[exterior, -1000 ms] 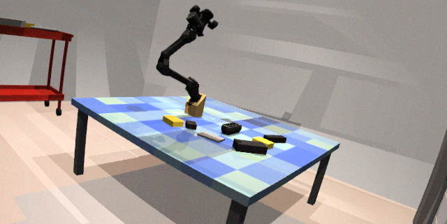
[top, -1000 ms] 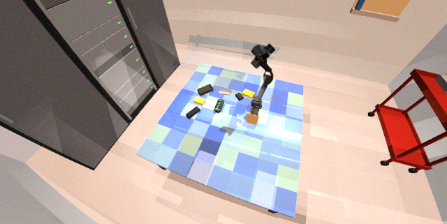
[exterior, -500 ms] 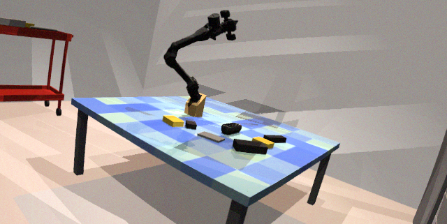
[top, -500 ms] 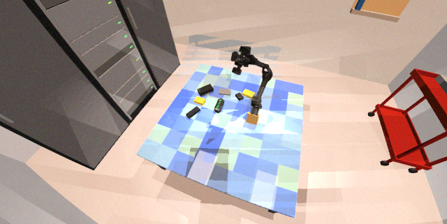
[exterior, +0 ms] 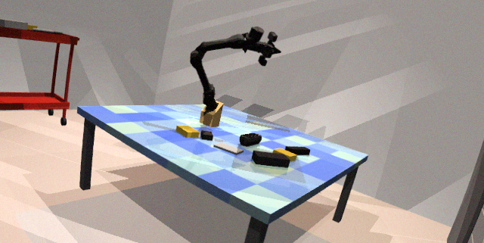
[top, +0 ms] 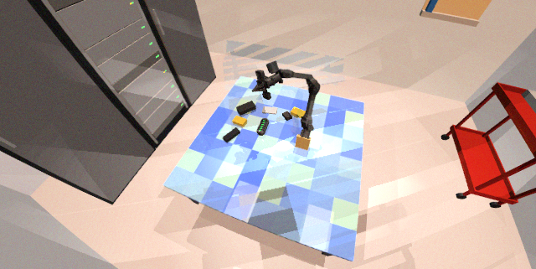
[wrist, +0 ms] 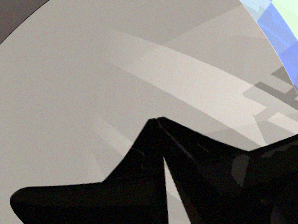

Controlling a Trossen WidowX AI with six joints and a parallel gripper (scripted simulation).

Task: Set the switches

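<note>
The dark grey controller unit lies on the bench with its switch side up, and green shows along its top in the top view. The separate switch positions are too small to read, and the label on the underside is hidden. My gripper is shut and empty, raised high above the bench and well away from the unit. The wrist view shows the fingertips touching, with the wall and a corner of the bench behind them, and no unit.
Near the unit on the patchwork bench lie a large black block, a smaller black block, yellow blocks, a pale flat plate and a small dark block.
</note>
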